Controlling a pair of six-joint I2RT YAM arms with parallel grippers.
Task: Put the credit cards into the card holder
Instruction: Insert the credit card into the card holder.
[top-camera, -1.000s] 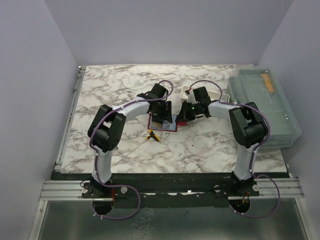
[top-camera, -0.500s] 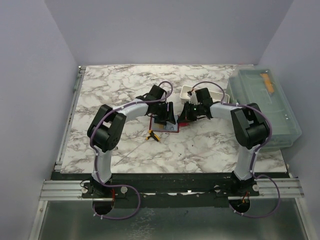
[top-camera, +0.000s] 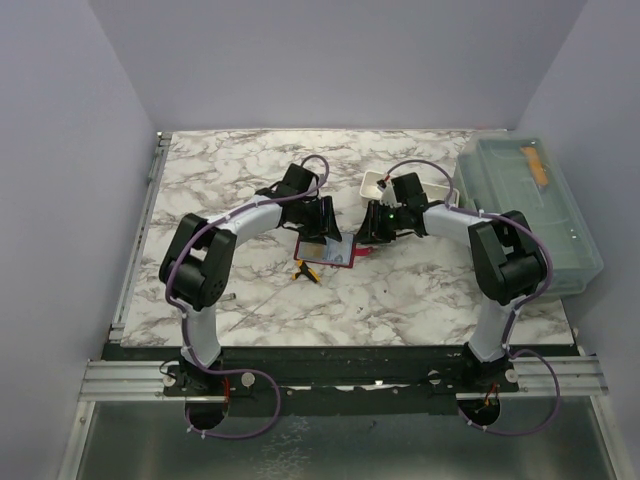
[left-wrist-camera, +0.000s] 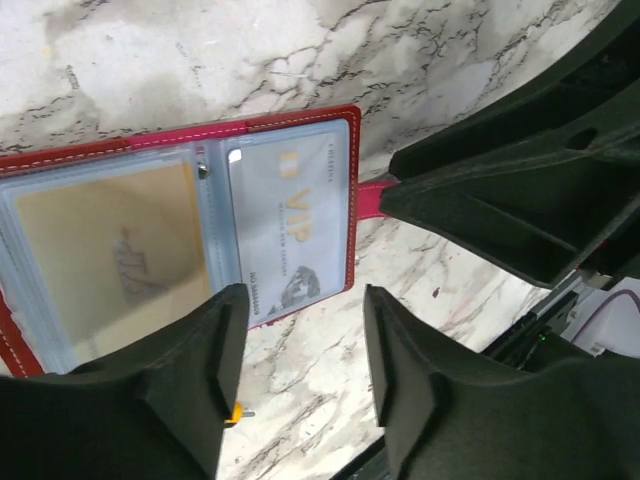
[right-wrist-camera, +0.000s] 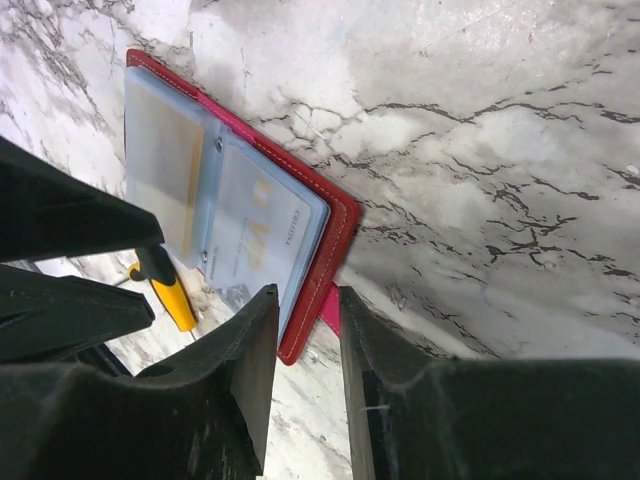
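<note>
Your L gripper is hovering w/ jaws released, gripping nothing, just over one edge of the card holder, which is lying open on the marble table. Your R gripper is sitting w/ jaws slightly parted around the holder's red tab; can't tell if they're touching it. The tan-gold card and pale blue card are sitting side by side in its sleeves.
</note>
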